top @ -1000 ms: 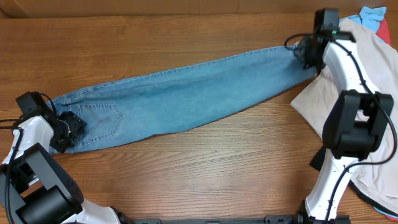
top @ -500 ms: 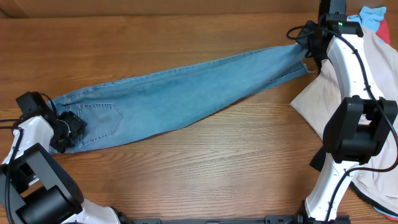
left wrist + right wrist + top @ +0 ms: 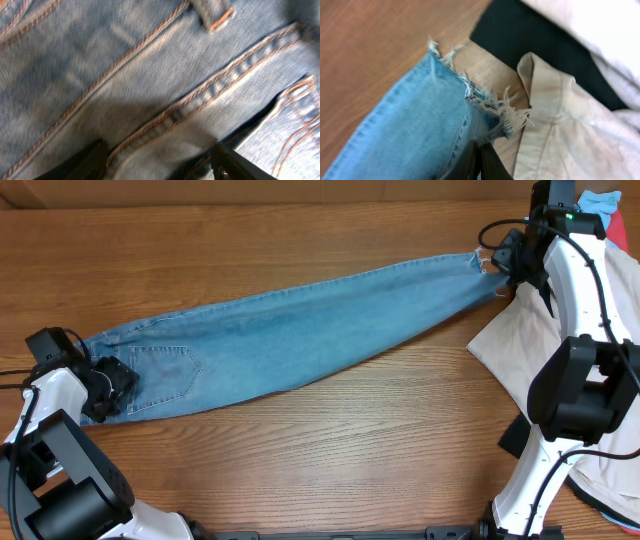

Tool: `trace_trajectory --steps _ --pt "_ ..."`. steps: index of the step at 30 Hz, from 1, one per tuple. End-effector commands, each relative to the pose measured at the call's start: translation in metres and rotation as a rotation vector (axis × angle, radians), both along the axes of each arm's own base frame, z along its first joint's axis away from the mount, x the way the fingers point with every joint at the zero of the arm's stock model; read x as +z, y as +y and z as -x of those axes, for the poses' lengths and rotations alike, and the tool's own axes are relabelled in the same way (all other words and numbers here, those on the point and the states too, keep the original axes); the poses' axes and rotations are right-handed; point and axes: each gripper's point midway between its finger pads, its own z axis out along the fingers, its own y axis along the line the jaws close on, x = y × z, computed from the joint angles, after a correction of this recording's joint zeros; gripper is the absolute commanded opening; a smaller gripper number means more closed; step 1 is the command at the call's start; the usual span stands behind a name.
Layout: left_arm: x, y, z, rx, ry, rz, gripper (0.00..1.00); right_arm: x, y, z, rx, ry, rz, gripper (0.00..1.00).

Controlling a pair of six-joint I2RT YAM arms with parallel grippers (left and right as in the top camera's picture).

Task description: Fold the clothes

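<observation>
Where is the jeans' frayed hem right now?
In the overhead view, the frayed hem lies at the far right of the table, right beside the beige garment. The right gripper pinches the jeans just behind it.

Both arms are made of smooth white tubes joined by chunky black round joints. The left arm [image 3: 50,415], by the waist end of the jeans [image 3: 300,335], has a curved white shell with a black box on top. Thin black cables loop off its side. The left tool [image 3: 108,385] is black, with two dark fingers [image 3: 85,160]. The right arm [image 3: 570,290], by the frayed end of the jeans, has a big black rounded joint partway along. A black cable runs down its white shell. A tiny green light [image 3: 568,217] glows near its top. The right tool [image 3: 510,260] is black too, with thin dark fingertips [image 3: 472,160].
</observation>
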Motion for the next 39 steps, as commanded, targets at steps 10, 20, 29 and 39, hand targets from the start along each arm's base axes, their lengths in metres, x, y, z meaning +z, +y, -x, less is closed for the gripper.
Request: trace_trajectory --steps 10,20,29,39 --pt "0.005 0.001 -0.029 0.032 -0.156 0.042 0.74 0.034 -0.010 -0.015 -0.016 -0.078 0.073 0.04" --pt "0.012 0.009 -0.041 0.027 -0.211 0.007 0.77 0.003 0.005 -0.034 0.016 -0.074 0.071 0.05" --pt "0.017 0.013 -0.048 0.023 -0.248 -0.015 0.80 -0.006 0.001 -0.068 0.013 -0.182 0.084 0.05" --pt "0.019 0.017 -0.051 0.027 -0.261 -0.034 0.82 -0.021 0.001 -0.078 0.013 -0.195 0.078 0.10"
